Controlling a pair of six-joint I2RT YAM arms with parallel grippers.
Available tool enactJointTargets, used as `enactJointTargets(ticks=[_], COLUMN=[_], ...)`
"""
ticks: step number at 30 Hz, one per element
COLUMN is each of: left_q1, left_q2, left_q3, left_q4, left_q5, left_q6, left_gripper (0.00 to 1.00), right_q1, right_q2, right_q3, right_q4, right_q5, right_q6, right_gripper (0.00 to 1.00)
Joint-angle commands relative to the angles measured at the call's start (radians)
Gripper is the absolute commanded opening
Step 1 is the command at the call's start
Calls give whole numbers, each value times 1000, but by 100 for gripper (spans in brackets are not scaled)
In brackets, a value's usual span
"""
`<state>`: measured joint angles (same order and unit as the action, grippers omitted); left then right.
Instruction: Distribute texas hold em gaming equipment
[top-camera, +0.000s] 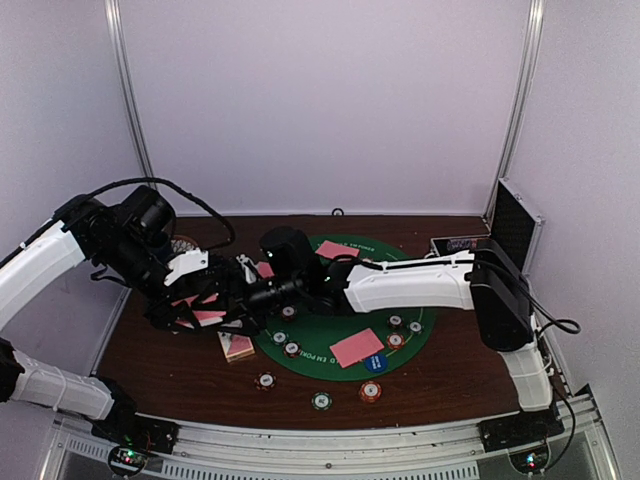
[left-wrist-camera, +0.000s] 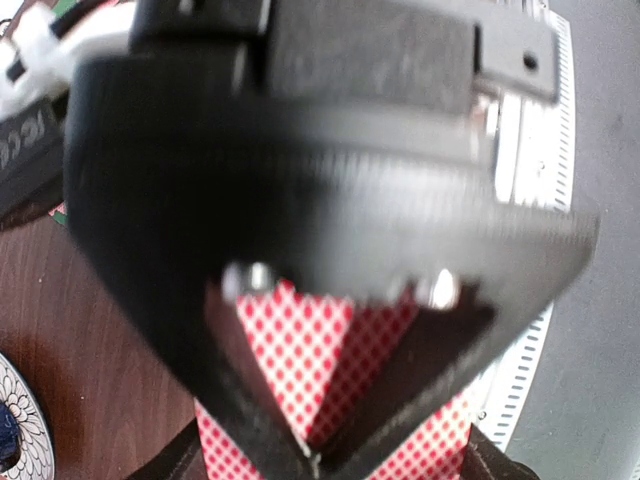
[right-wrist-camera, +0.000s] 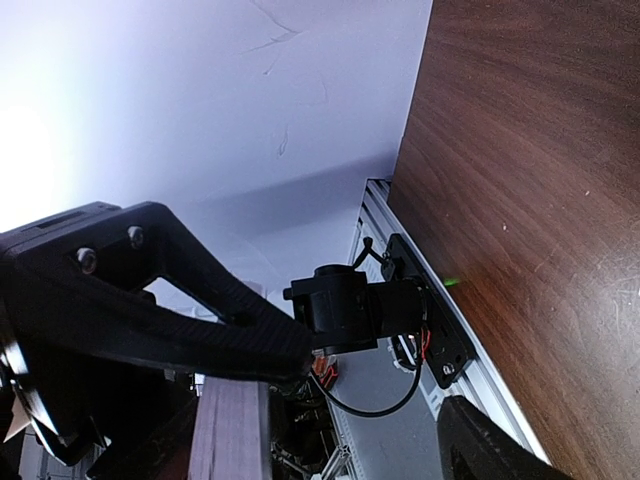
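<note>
Top external view: a dark wood-grain tabletop (top-camera: 170, 375) carries a round green felt mat (top-camera: 340, 372) with white lettering. A black-and-silver case (top-camera: 515, 225) stands open at the right edge.

Hidden or unclear:
- The right arm crosses over the mat's left half and covers it. The left tool (top-camera: 212, 305) and right tool (top-camera: 250, 292) sit close together left of the mat, and their black fingers are hard to tell apart.
- A dark blue piece (top-camera: 375, 363) on the felt cannot be identified.
- In the left wrist view, a blurred black mass fills the upper frame.
- In the right wrist view, a pale strip (right-wrist-camera: 230, 430) under the upper finger cannot be made out.

Tool state:
- The left tool (left-wrist-camera: 312, 458) is part open, pinching the pink-backed cards (left-wrist-camera: 300, 370) above the tabletop's left side. Their backs are dotted red and white.
- The right tool (right-wrist-camera: 378, 380) is spread wide, with nothing seen spanning the gap.

Shapes and textures:
- The cards are flat rectangles with matte pink backs.
- The chips (top-camera: 292, 349) are small discs with striped rims and pale centres.

Counts:
- Three single cards lie flat on the felt. The near card (top-camera: 357, 347) is in full view. The far card (top-camera: 335, 249) is partly covered by the right arm.
- One small deck (top-camera: 238, 347) lies on bare wood just left of the mat.
- Six chips show on the felt, three at the left and three at the right.
- Three more chips lie on the wood near the front edge.
</note>
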<state>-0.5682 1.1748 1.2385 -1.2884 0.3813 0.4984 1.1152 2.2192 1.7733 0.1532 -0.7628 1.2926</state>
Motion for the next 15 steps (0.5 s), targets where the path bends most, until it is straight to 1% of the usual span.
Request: enactJointTargets(ticks=[1,9,15], left_q1=[5,5,5], left_q2=[-10,-14,-14], left_q3=[35,31,29], left_q4=[19,18,17], left_q5=[18,19,20], left_q6=[3,3,6], left_gripper=[0,0,0], right_q1=[-15,-38,-44], right_q2=[-56,-106,-135], right_q3=[-59,-87,-86], right_q4=[-78,-127,-135], right_q5=[6,7,-1], right_q6=[-41,-78,-85], right_gripper=[77,75,77])
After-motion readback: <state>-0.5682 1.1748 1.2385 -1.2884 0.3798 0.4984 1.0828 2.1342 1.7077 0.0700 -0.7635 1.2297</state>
